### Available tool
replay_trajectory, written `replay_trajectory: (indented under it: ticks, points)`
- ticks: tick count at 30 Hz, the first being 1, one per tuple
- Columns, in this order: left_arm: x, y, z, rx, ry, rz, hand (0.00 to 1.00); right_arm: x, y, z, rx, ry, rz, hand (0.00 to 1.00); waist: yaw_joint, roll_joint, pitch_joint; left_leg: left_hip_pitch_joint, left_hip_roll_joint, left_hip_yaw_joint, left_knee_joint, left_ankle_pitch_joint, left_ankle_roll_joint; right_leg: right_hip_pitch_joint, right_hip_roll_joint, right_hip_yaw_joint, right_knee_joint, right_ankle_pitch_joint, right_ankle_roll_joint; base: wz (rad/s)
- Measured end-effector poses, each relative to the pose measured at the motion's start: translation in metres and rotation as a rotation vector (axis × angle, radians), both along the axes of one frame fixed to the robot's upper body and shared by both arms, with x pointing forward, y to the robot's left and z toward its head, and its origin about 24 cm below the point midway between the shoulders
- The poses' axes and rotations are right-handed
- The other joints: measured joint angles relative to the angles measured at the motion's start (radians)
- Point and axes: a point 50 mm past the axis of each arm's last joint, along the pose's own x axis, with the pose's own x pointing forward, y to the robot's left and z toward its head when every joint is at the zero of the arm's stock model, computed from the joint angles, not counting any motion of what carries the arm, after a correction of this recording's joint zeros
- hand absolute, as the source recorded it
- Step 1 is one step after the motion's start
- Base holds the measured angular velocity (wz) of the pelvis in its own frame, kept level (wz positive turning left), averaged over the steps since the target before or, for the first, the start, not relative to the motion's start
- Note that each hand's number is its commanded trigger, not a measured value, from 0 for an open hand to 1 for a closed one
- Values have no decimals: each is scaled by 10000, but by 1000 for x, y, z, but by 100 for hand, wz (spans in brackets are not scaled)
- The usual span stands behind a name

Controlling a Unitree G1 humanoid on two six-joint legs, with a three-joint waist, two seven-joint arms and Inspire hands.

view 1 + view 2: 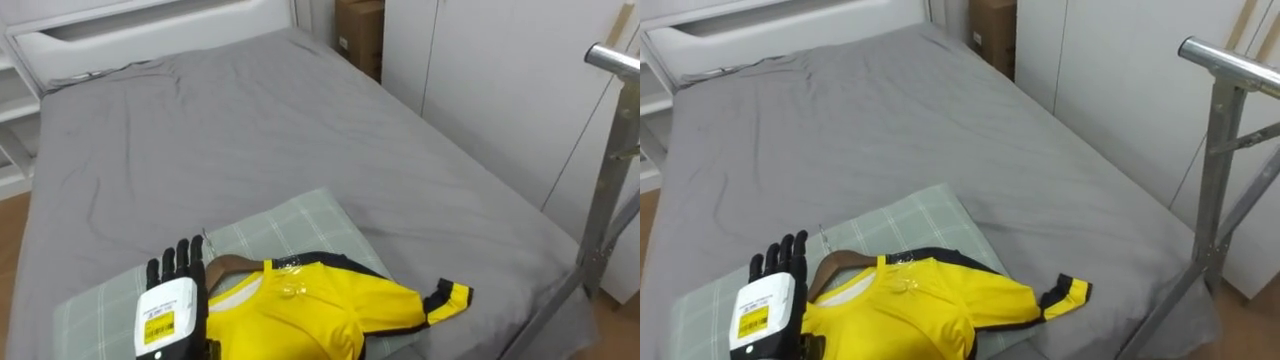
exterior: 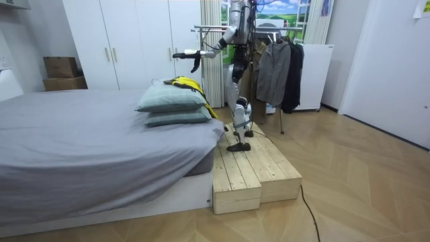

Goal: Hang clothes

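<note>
A yellow shirt [image 1: 300,310] with black trim lies on a pale green checked pillow [image 1: 290,225] at the near end of the bed. A brown wooden hanger [image 1: 232,265] sticks out of its collar. My left hand [image 1: 175,270] hovers just left of the hanger, over the collar, fingers straight and spread, holding nothing. In the room view I stand on a wooden platform [image 2: 248,168] beside the bed, with that arm stretched out over the shirt [image 2: 185,84] on two stacked pillows.
The grey bed [image 1: 250,130] stretches ahead. A metal clothes rack [image 1: 610,60] stands at my right, and in the room view dark garments [image 2: 275,67] hang on it behind me. A cardboard box [image 1: 360,35] sits by white wardrobes beyond the bed.
</note>
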Motion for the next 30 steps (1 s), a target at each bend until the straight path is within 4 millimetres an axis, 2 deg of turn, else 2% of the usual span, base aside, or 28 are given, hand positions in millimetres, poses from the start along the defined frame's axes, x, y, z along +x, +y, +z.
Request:
replay_trajectory:
  ticks: [9, 14, 18, 30]
  points:
    - [-4, 5, -8, -665, 828, 400, 0, -1, 1, 0, 68, -35, -282, 0, -142, 18, -8, 4, 2, 14, 0, 1, 0, 24, -1, -13, 1, 0, 0, 0]
    - [-6, 8, -13, -1323, 1156, 851, 0, -2, 0, 0, 81, -30, -353, 0, -125, -31, 24, 66, 2, 14, 0, 1, 1, 88, -2, -11, 1, 0, 0, 0]
    - [-9, 10, -18, -2042, 1467, 1341, 0, -4, 1, -1, 101, 16, -376, 0, -117, -104, 78, 154, 3, 13, 0, 0, 0, 138, -1, -16, -17, -1, 2, 0]
    - [-14, 14, -29, -2573, 2059, 1885, 0, -5, 1, -1, 209, 4, -531, 0, -106, -109, 46, 171, 3, 71, -5, -2, 0, 88, -1, 50, -6, -1, 2, -1]
